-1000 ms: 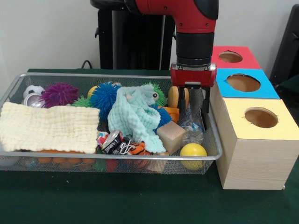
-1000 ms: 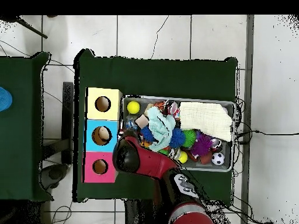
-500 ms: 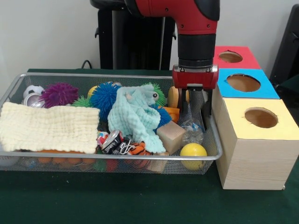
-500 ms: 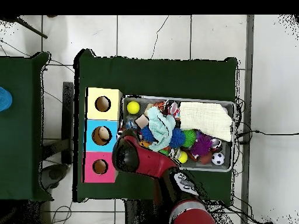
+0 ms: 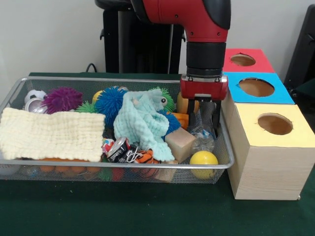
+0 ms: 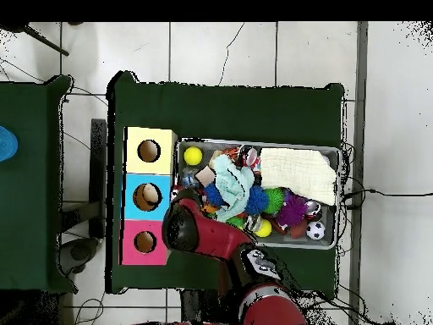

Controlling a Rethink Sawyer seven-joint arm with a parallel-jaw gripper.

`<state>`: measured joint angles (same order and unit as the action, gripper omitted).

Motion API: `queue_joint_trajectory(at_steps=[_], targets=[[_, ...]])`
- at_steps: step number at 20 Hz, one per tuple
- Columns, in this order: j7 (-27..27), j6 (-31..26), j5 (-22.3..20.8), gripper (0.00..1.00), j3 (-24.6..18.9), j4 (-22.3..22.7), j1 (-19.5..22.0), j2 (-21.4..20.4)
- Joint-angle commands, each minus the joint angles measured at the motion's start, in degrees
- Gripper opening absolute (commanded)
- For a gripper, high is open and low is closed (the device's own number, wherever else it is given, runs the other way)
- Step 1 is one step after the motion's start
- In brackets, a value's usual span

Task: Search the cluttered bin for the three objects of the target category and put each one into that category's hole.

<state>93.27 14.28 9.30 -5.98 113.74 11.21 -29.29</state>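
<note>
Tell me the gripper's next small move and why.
Probably a short straight descent. The gripper hangs open inside the wire bin at its end beside the boxes, holding nothing, with the crumpled clear plastic just under its fingertips and the wooden cube beside it. Lowering would bring the fingers around something to grasp.

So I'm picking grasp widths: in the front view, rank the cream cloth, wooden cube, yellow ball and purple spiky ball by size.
1. cream cloth
2. purple spiky ball, though farther back
3. wooden cube and yellow ball: too alike to rank
</note>
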Motion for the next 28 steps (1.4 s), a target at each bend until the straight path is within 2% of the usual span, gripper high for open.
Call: queue_joint_trajectory(at_steps=[1, 11, 17, 22, 23, 28], targets=[[10.41, 1.46, 0.47, 1.00, -0.05, -4.49, -1.40, 6.61], [9.38, 4.73, -0.73, 1.00, 1.88, -7.02, -1.87, 9.33], [12.78, 9.66, -2.55, 1.00, 0.53, -5.69, 0.58, 8.91], [10.57, 9.48, -2.18, 1.00, 2.19, -6.61, -0.71, 9.48], [9.68, 8.78, -2.14, 0.00, 2.54, -6.81, -1.04, 9.43], [10.36, 9.54, -2.83, 0.00, 2.12, -6.52, -0.58, 9.02]])
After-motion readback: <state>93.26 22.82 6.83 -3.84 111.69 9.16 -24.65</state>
